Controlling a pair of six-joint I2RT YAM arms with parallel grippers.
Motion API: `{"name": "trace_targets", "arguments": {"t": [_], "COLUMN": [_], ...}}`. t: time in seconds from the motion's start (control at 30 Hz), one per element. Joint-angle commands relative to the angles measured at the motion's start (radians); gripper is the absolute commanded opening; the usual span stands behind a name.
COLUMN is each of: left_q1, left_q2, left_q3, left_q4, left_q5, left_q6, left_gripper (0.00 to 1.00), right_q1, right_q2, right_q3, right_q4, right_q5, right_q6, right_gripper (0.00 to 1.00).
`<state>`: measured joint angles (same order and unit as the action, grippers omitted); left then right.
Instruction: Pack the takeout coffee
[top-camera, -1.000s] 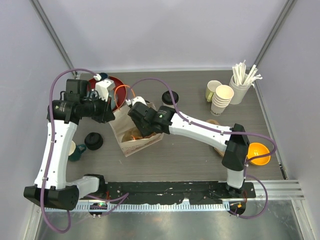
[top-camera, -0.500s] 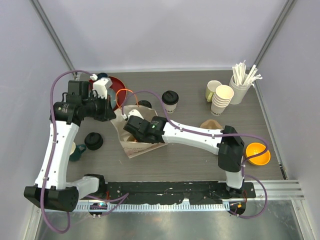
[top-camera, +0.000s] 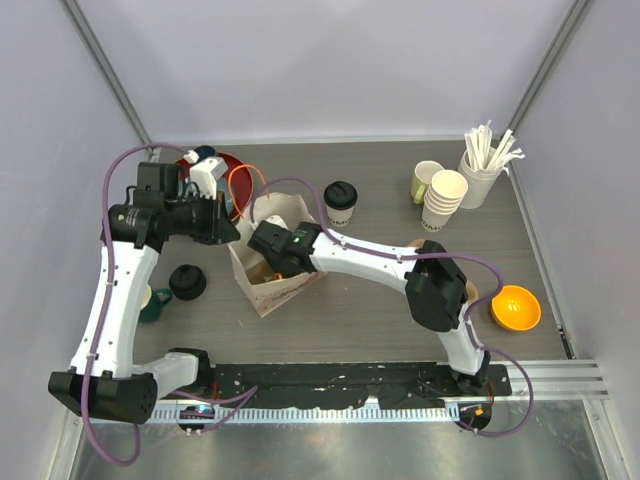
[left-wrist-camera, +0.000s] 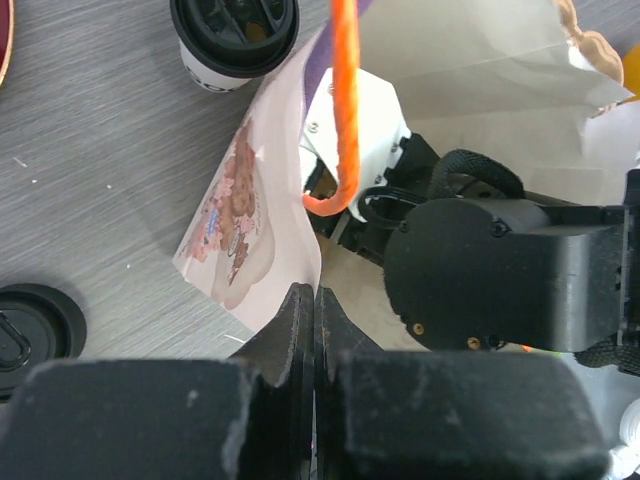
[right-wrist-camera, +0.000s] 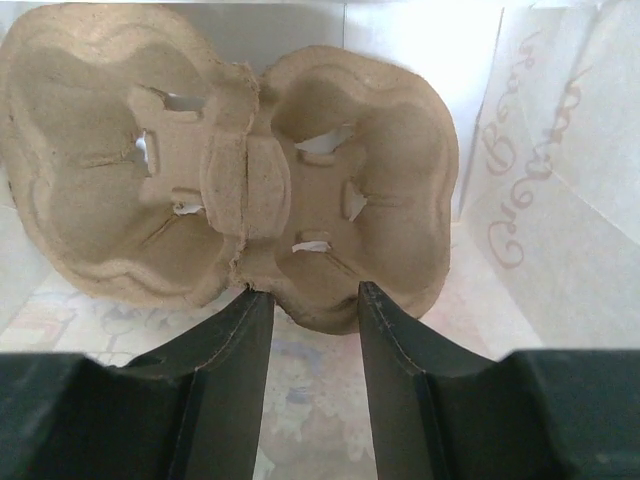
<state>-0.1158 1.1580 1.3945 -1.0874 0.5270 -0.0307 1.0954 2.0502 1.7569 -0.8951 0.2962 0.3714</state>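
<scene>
Pinching the paper bag (top-camera: 278, 292) by its rim in the closed left hand (left-wrist-camera: 313, 300), propping the mouth open for the right hand (right-wrist-camera: 305, 300) inside it, with fingers parted at the edge of the pulp cup carrier (right-wrist-camera: 330, 190) (probably seated on the bag floor to steady the drinks). Leaving one lidded coffee cup (top-camera: 340, 200) upright on the bench (top-camera: 350, 325) just behind the bag, a second black lid (top-camera: 187, 282) left of it, neither packed yet.
</scene>
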Motion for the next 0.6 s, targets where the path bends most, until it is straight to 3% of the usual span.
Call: {"name": "trace_targets", "arguments": {"t": [0.0,0.17,0.33,0.37,0.57], "left_q1": [-0.004,-0.004,-0.004,-0.004,-0.004], "left_q2": [-0.034,-0.029,-0.021,-0.018,-0.014], "left_q3": [-0.009,-0.008,0.009,0.011,-0.002], "left_q4": [0.034,0.066,0.080,0.078,0.061], "left_q5": [0.084,-0.048,-0.108,-0.101,-0.124], "left_q6": [-0.028,-0.035,-0.037,-0.037,-0.006], "left_gripper": [0.00,0.00,0.00,0.00,0.00], "right_q1": [-0.005,0.003,0.006,0.006,0.024], "right_q2": [0.056,0.041,0.018,0.011,-0.031], "right_q3": [0.023,-0.052,-0.073,-0.063,-0.004], "right_q4": [0.004,0.085,0.104,0.105,0.128], "right_q5": [-0.046,-0.077,-0.054,-0.052,-0.003], "right_q6": [0.038,0.017,0.005,0.001,-0.061], "right_gripper": [0.45,0.54,0.74,0.81,0.86]}}
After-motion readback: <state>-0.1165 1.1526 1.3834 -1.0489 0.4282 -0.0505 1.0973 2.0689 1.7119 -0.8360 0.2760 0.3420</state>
